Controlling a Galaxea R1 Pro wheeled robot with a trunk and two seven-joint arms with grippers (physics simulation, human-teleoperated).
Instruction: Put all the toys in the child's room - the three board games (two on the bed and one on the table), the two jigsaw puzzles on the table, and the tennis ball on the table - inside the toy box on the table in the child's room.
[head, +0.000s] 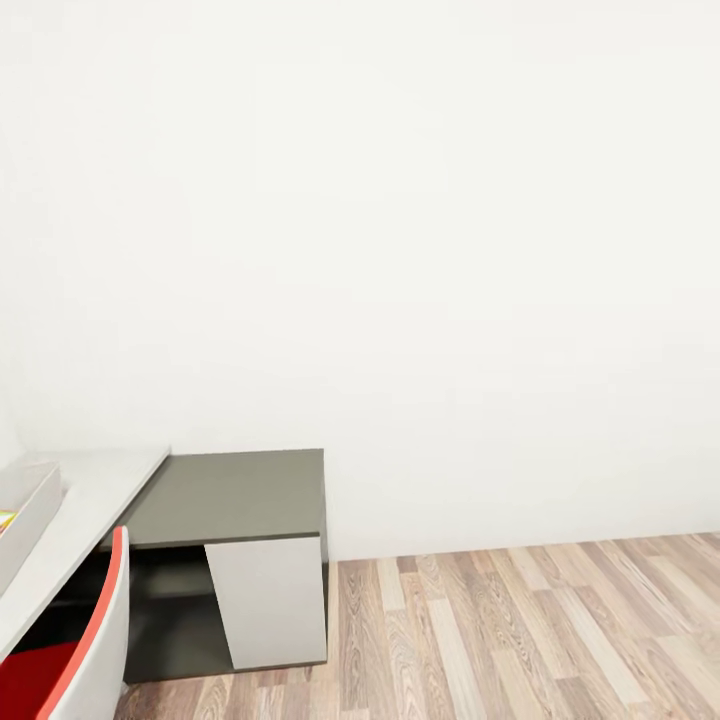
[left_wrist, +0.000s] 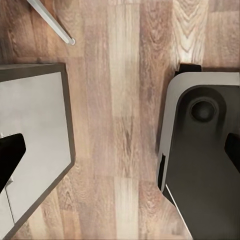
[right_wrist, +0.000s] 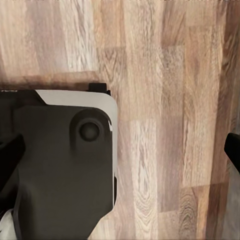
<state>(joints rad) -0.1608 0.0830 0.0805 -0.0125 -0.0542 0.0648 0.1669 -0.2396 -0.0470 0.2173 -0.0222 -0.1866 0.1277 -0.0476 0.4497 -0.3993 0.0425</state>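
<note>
The toy box (head: 28, 505), a shallow grey tray, is cut by the head view's left edge and rests on the pale grey table (head: 95, 490). A sliver of yellow and green (head: 5, 520) shows inside it; I cannot tell what it is. My left gripper (left_wrist: 120, 152) hangs open over bare wood floor, its dark fingertips (left_wrist: 11, 155) far apart with nothing between them. My right gripper (right_wrist: 120, 152) is open too, above the floor and empty. The board games, jigsaw puzzles, tennis ball and bed are out of view.
The table's lower dark grey section (head: 240, 495) with a white panel (head: 270, 600) meets a blank white wall. A red and white swivel chair (head: 85, 650) stands at the bottom left. Wood plank floor (head: 530, 630) stretches to the right. My dark base (right_wrist: 60, 165) lies under both wrists.
</note>
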